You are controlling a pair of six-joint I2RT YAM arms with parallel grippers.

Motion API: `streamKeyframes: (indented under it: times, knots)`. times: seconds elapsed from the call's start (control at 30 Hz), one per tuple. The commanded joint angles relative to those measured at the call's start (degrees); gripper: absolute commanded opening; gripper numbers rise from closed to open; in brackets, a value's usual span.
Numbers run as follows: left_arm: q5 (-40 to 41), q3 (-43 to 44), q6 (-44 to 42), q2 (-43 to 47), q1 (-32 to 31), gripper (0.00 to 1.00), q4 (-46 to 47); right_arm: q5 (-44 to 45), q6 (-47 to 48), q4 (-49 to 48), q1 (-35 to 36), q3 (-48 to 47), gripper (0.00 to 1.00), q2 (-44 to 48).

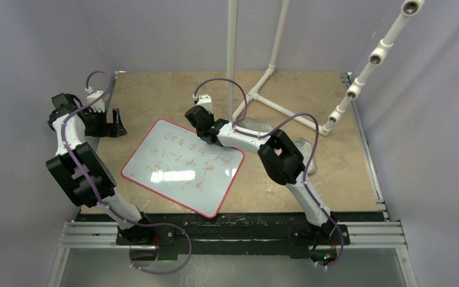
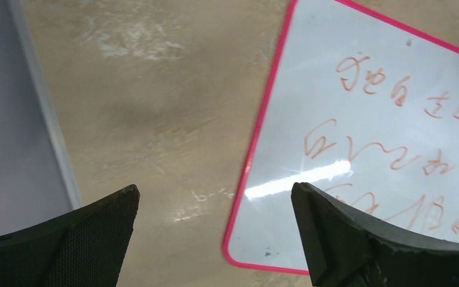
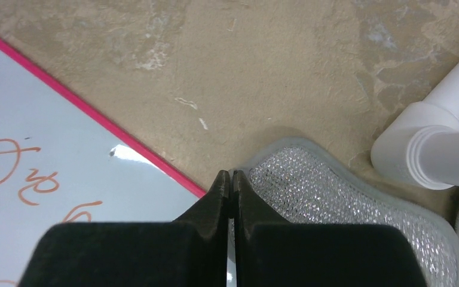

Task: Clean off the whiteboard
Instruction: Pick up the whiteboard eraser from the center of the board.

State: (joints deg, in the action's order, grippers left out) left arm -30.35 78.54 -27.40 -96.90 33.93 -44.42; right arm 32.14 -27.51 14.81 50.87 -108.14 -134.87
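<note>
where red scribbles (image 1: 182, 156) run, whiteboard (image 1: 173, 179) — glossy, red-rimmed

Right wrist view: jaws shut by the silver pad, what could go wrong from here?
The right gripper is shut at the rim of the silvery-grey quilted oval pad, no fabric plainly pinched: a lift may come up empty. The white plastic pipe joint stands close beside that pad; the arm could clip it.

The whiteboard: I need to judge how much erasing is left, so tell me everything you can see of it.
The whiteboard is a glossy white rectangle with rounded corners and a thin red rim, lying flat and askew on the tan table. Rows of red scribbles cover much of it; none looks wiped.
</note>
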Motion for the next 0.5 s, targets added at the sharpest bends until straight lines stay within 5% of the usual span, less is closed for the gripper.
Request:
streamKeyframes:
  times: [0.0,0.47]
  knots:
    - [-11.8,-2.8,-4.2,3.8,-1.2,0.99,-2.6,-2.4,-0.8,-3.3,2.3,-2.1,0.0,5.7]
    - [-29.1,-13.1,-7.7,12.4,-9.4,0.99,4.9,-18.0,-14.5,-9.7,6.4,-11.0,0.0,11.1]
